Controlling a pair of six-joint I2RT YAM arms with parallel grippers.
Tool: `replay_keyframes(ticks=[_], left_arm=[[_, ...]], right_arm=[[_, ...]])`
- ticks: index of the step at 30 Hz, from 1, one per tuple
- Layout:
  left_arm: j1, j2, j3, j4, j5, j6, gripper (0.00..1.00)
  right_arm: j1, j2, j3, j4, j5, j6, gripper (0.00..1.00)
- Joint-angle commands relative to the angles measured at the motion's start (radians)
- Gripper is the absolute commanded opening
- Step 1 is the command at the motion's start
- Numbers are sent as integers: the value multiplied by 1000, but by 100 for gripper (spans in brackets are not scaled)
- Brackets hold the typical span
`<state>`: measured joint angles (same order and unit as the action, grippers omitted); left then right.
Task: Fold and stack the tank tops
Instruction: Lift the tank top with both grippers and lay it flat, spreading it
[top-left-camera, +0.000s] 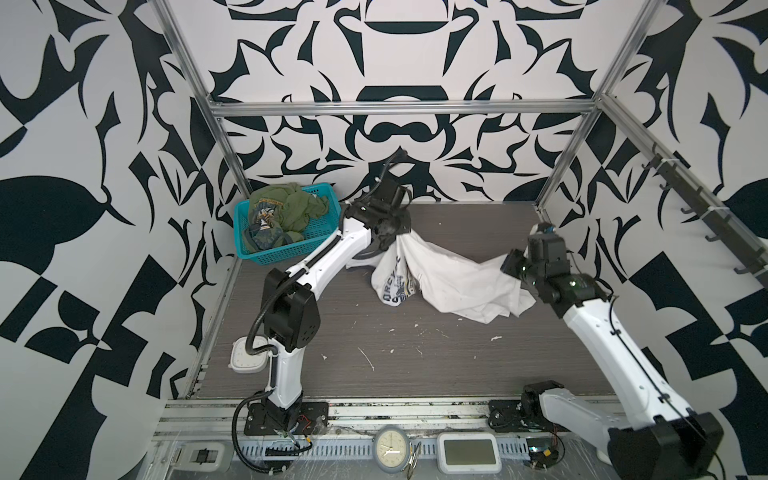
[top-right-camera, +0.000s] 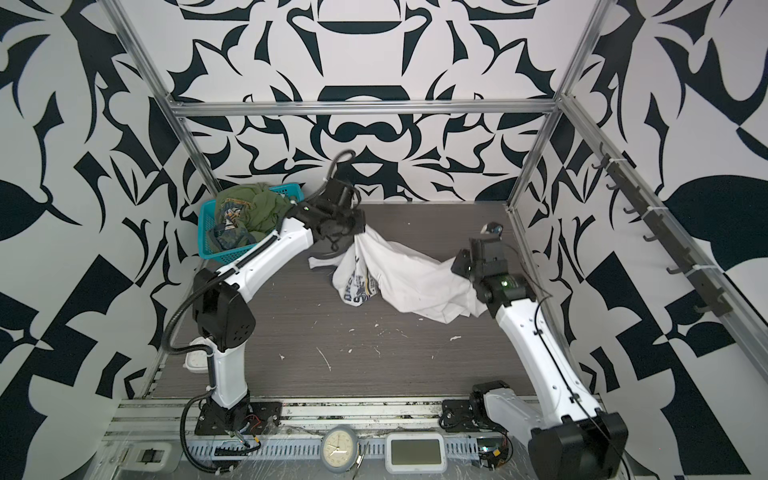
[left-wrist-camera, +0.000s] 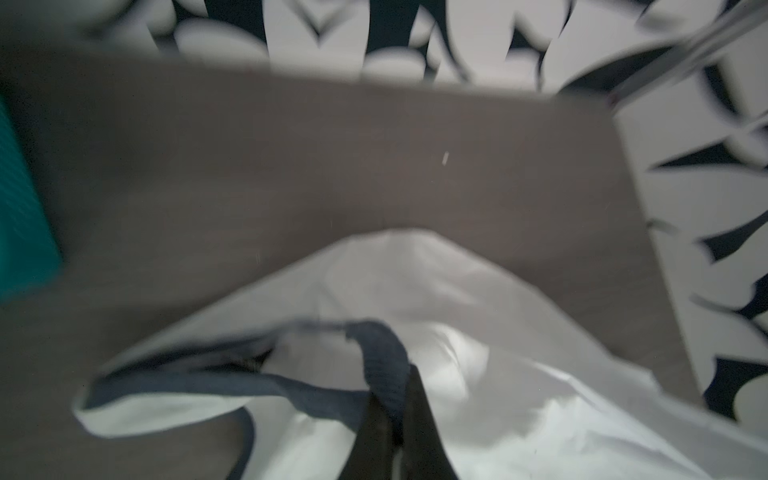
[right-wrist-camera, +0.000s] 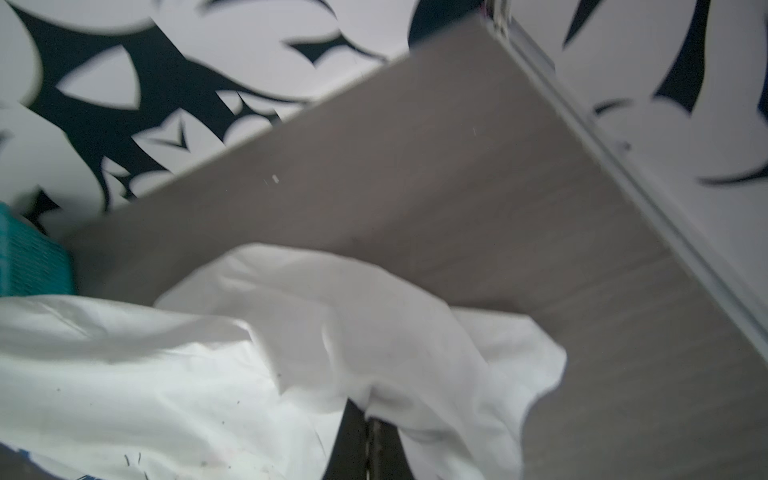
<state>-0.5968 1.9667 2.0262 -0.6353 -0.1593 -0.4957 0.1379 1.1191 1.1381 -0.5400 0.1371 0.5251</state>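
The white tank top (top-left-camera: 449, 282) (top-right-camera: 407, 278) hangs stretched between both grippers above the dark tabletop, its printed part sagging onto the table. My left gripper (top-left-camera: 397, 235) (top-right-camera: 357, 232) is shut on its dark navy trim; in the left wrist view the left gripper (left-wrist-camera: 401, 399) pinches that ribbed trim (left-wrist-camera: 382, 357). My right gripper (top-left-camera: 509, 266) (top-right-camera: 457, 262) is shut on the white hem at the other end; the right wrist view shows the right gripper (right-wrist-camera: 368, 415) with white cloth (right-wrist-camera: 316, 332) bunched over it. The olive green tank top (top-left-camera: 286, 208) (top-right-camera: 253, 208) lies crumpled in the basket.
The teal mesh basket (top-left-camera: 291, 249) (top-right-camera: 232, 255) stands at the back left corner. A white device (top-left-camera: 248, 354) lies at the table's left edge behind the left arm. A clock (top-left-camera: 391, 449) and a display (top-left-camera: 469, 453) sit on the front rail. Metal frame posts border the table.
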Motion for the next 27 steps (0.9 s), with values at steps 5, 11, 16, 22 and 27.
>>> replay_keyframes(ticks=[5,11,16,22,27], left_arm=[[50,-169,175,65,-80,117,0],[11,-500,-438,302,32,89,0],[-42,-568,-794,320,162,-13,25],[-63,-564,-1012,258,146,-78,71],[137,-566,-1007,202,142,-180,79]], right_arm=[[-83,51,418,49,-105,-44,0],[-83,-86,212,63,-119,-48,0],[-84,-203,-166,28,-115,-8,0],[-186,-211,-408,-56,-66,26,0],[-228,-178,-446,13,-147,63,0]])
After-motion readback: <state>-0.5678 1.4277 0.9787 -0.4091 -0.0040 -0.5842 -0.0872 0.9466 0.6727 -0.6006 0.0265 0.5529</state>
